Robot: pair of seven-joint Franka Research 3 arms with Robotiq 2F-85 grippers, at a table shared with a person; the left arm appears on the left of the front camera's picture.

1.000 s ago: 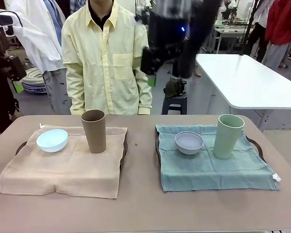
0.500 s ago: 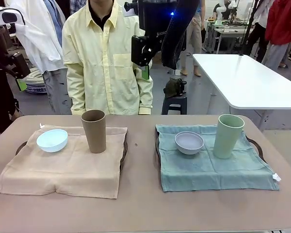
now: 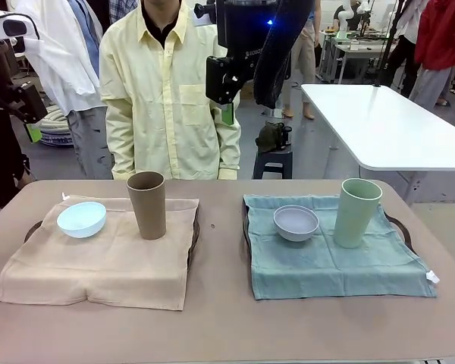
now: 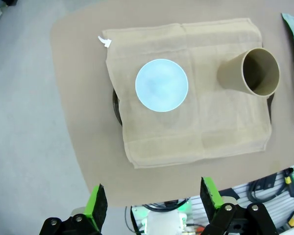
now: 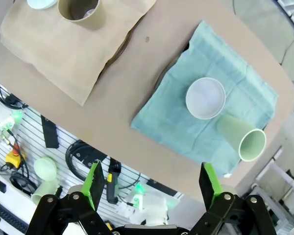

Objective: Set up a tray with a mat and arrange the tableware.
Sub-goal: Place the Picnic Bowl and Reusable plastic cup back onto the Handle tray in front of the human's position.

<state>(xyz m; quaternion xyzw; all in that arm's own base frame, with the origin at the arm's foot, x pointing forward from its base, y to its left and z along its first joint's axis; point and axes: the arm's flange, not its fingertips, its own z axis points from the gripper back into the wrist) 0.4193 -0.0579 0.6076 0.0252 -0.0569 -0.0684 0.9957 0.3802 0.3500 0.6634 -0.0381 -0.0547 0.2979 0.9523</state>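
Observation:
A tan mat [image 3: 98,262] covers the left tray [image 3: 32,227]; on it stand a pale blue bowl [image 3: 81,218] and a tan-brown cup [image 3: 147,205]. A teal mat [image 3: 330,262] covers the right tray [image 3: 399,225], with a greyish white bowl [image 3: 296,222] and a pale green cup [image 3: 356,212] on it. My left gripper [image 4: 153,193] hangs open high at the far left. My right gripper [image 5: 152,174] is open, high over the table's middle, above the grey bowl [image 5: 205,98] and the green cup [image 5: 245,137]. From the front it [image 3: 226,95] hangs before the person's chest.
A person in a pale yellow shirt [image 3: 163,98] stands at the far edge, arms down. A strip of bare tabletop [image 3: 220,250] runs between the two trays. A white table [image 3: 387,125] stands behind on the right.
My right gripper has risen and shifted a little to the left, then held still. The bowls, cups and mats have not moved.

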